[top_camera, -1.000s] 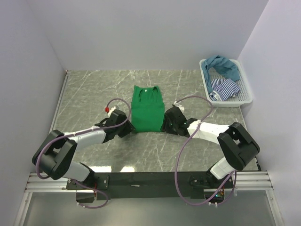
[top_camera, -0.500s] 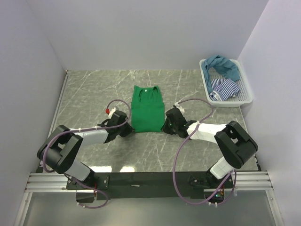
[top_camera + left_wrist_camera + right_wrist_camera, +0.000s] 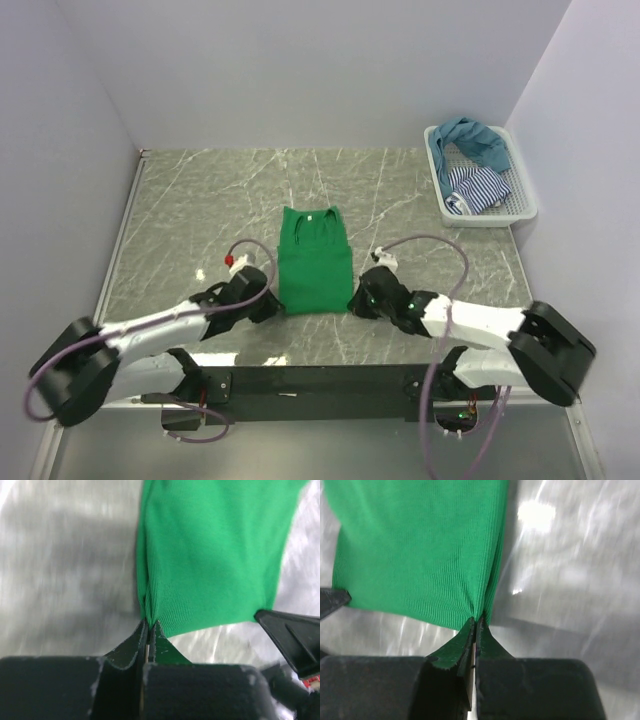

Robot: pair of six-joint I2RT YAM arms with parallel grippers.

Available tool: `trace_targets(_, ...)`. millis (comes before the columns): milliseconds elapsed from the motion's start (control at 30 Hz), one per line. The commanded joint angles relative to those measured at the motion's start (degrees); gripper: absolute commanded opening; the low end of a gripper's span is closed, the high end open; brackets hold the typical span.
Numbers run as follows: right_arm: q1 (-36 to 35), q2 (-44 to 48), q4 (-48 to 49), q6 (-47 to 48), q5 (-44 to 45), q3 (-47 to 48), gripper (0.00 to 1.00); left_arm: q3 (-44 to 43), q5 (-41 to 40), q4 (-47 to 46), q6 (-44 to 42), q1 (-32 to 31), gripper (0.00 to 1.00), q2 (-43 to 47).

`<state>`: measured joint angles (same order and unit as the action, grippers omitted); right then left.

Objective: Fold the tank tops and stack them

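The left gripper (image 3: 149, 626) and right gripper (image 3: 476, 624) are clamped on the near hem corners of the green top (image 3: 312, 255), flat on the table (image 3: 200, 200); unequal lifting may slip the thin pinch, skewing the fold.

Finely ribbed matt cloth of the green tank top (image 3: 313, 262); glossy, smooth marble-look table (image 3: 200, 200).

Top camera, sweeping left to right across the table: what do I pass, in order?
left gripper → green tank top → right gripper → white mesh basket
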<state>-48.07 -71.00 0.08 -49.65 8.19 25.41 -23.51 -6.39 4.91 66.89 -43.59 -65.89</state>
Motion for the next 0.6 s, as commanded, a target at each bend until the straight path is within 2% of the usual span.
trace_targets(0, -5.6, 9.4, -6.7, -4.9, 4.8, -3.0, 0.00, 2.1, -3.1, 8.9, 5.7, -5.6, 0.01, 9.6)
trace_targets(33, -7.3, 11.5, -8.1, -5.9, 5.2, -3.8, 0.00, 2.1, -4.8, 13.4, 6.9, -7.2, 0.01, 11.8)
trace_targets(167, -12.8, 20.3, -17.4, -9.7, 8.7, -2.5, 0.00, 0.1, -7.0, 20.6, 11.1, -12.6, 0.01, 21.7)
trace_targets(267, -13.4, 24.7, -20.1, -8.7, 9.1, 0.8, 0.00, -2.2, -8.8, 23.9, 10.4, -13.6, 0.01, 23.3)
trace_targets(433, -13.2, 22.5, -25.6, -4.2, 12.2, 9.8, 0.00, -10.3, -12.2, 25.2, 6.4, -13.5, 0.01, 19.2)
trace_targets(567, -9.5, 18.5, -25.6, 0.7, 11.5, 15.1, 0.00, -18.0, -12.8, 24.5, 1.8, -11.1, 0.01, 14.1)
